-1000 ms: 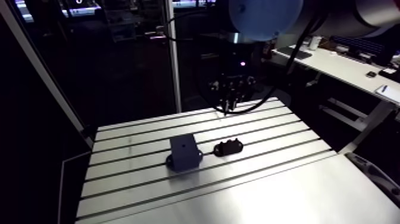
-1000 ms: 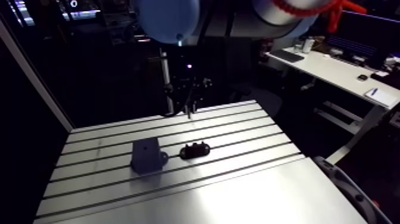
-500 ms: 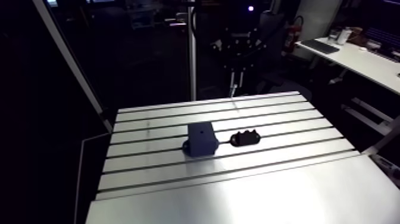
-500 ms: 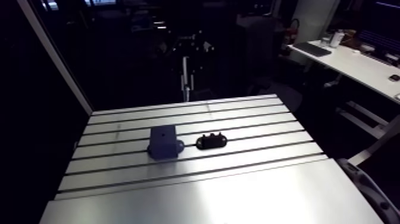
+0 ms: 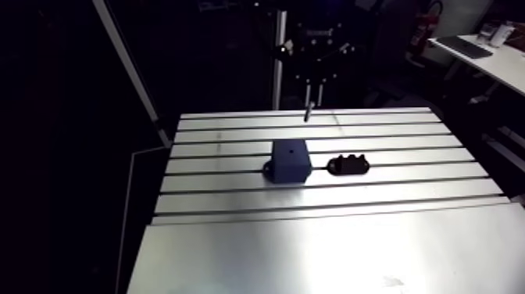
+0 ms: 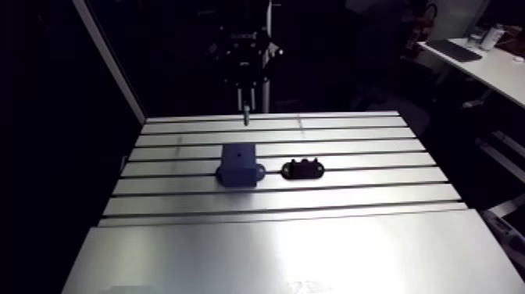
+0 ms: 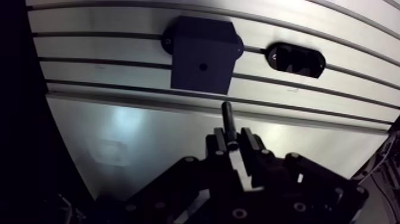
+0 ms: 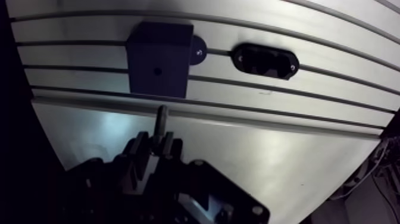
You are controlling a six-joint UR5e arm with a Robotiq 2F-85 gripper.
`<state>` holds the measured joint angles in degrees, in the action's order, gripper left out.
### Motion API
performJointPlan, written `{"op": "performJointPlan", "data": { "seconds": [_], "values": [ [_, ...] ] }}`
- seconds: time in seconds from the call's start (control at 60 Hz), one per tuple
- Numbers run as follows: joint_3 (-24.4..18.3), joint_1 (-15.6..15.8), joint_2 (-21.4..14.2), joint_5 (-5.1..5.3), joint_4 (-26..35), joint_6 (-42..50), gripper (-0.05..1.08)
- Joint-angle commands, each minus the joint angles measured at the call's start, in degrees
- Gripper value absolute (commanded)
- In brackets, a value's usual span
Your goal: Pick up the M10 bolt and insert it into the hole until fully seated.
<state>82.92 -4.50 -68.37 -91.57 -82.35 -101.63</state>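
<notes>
My gripper point(image 7: 233, 138) is shut on the M10 bolt point(image 7: 227, 119), a dark shaft that sticks out past the fingertips. In the arm view the gripper point(image 5: 311, 90) hangs over the table's far edge with the bolt point(image 5: 308, 112) pointing down, well above the surface. A dark blue block point(image 5: 290, 160) stands mid-table, with a small hole point(image 7: 203, 67) in its top face. In the wrist view the block point(image 7: 201, 55) lies ahead of the bolt tip, close by.
A black oval holder point(image 5: 349, 165) lies in the same slot row, beside the block. The slotted aluminium table point(image 5: 234, 199) ends in a smooth plate point(image 5: 328, 250) at the near side. A vertical post point(image 5: 279, 62) stands behind the far edge.
The whole picture has shifted because the camera moved with the arm. The gripper still holds the bolt over the far edge. Block and holder have not moved.
</notes>
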Motion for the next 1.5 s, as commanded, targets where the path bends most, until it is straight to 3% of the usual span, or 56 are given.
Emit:
{"op": "performJointPlan", "data": {
  "seconds": [0.017,0.567,0.75,1.5],
  "values": [
    [-0.7,0.8,1.8,0.03,0.2,0.3,1.08],
    [-1.1,2.5,4.2,-0.14,0.7,0.4,1.08],
    [-1.1,2.5,5.0,-1.59,1.7,0.4,1.08],
    [-1.4,3.6,6.8,-1.64,1.4,0.4,1.08]
  ]
}}
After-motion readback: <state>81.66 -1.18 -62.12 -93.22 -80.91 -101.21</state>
